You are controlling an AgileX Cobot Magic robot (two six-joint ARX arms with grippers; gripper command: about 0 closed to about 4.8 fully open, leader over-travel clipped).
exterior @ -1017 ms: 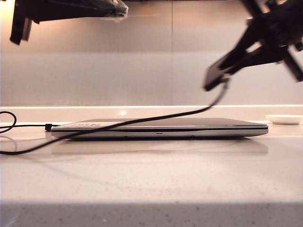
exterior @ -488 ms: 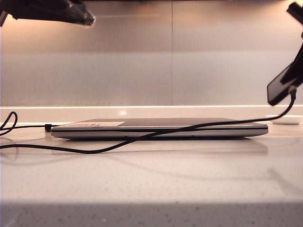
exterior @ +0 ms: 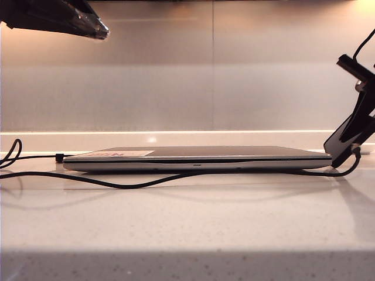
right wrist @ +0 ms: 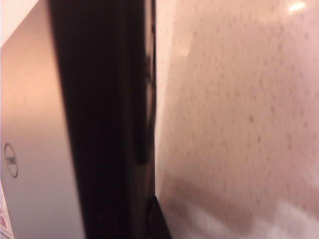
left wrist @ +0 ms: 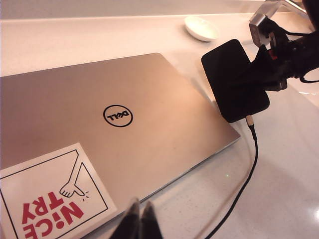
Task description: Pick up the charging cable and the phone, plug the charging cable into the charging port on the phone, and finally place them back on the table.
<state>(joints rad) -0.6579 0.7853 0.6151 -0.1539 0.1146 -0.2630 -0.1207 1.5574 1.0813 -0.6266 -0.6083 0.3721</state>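
We note a laptop (left wrist: 109, 124) marked "Dell", sticker (left wrist: 50, 204) reading "NICE TRY". Left pincer (left wrist: 139, 221) clenched, empty, above it; right pincer (left wrist: 279, 59) grasps the phone (left wrist: 234, 79), charging cable (left wrist: 244, 174) plugged in.

Closed laptop (exterior: 197, 158) lies flat on the counter ahead of me, lid up, long edge toward the exterior camera. Lid is matte silver-grey with a round black logo (left wrist: 118, 116) near its middle. A white sticker (left wrist: 47, 199) with a black border, red block lettering and a small line drawing of a pointing hand sits on one corner of the lid (a pale patch on the lid's left end from the exterior view). A small white shallow dish (left wrist: 201, 28) rests beyond the laptop's far corner, apart from it. Behind everything, a grey panelled wall (exterior: 176, 64) with one vertical seam, warm light along its top.
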